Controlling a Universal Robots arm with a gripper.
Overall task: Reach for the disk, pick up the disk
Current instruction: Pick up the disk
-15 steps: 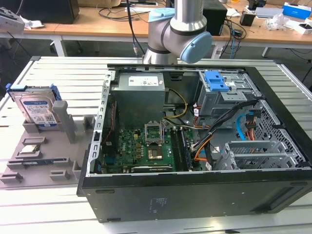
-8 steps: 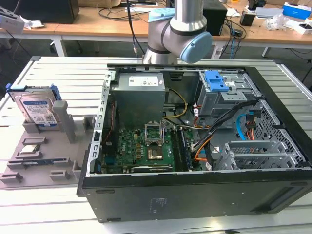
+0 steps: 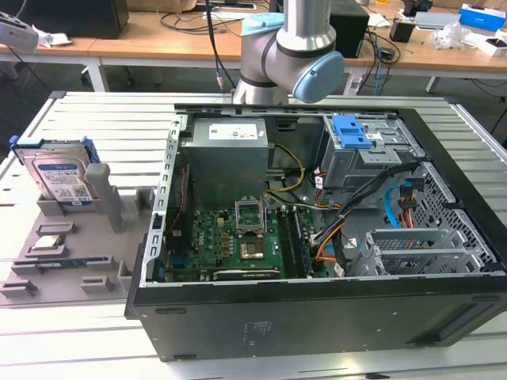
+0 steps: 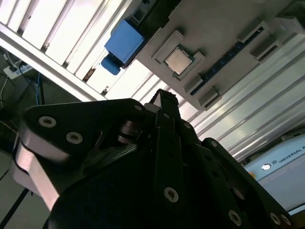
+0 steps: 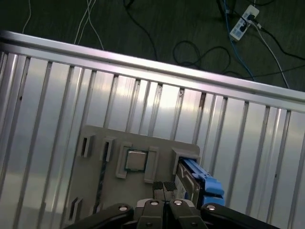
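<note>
The jaws hang well above the tray [image 5: 143,140], holding nothing. In the first wrist view the fingertips [image 5: 158,189] look pressed together, with no gap that I can make out. They sit over the strip between the chip [image 5: 137,160] and the disk [image 5: 198,179], not over the disk itself.

The disk stands on edge in a slot at one end of the tray, blue frame up. In the exterior view the disk [image 3: 59,178] is at the exterior view's left, apart from the case [image 3: 317,324], with a grey post just beside it.

The first risk, as I judge it, is the closed jaws. If they come down like this they would strike the disk's top edge instead of straddling it. They could also land on the chip's pocket, being off to that side.

The second risk is the fit. The post and the slot walls are close to the disk, so a finger set slightly askew could catch on them.

The third risk is the grip. The blue frame is plastic and may flex or slip under the pads, and a hold away from the disk's middle could let it swing. A tilted pull could bind the disk in the slot and drag the tray across the desk [image 3: 79,119]. I cannot tell whether the tray is fastened down. A jolt could also shake the chip loose.

Farther off, the arm [image 3: 293,55] stands behind the case, whose wall is near its path.
</note>
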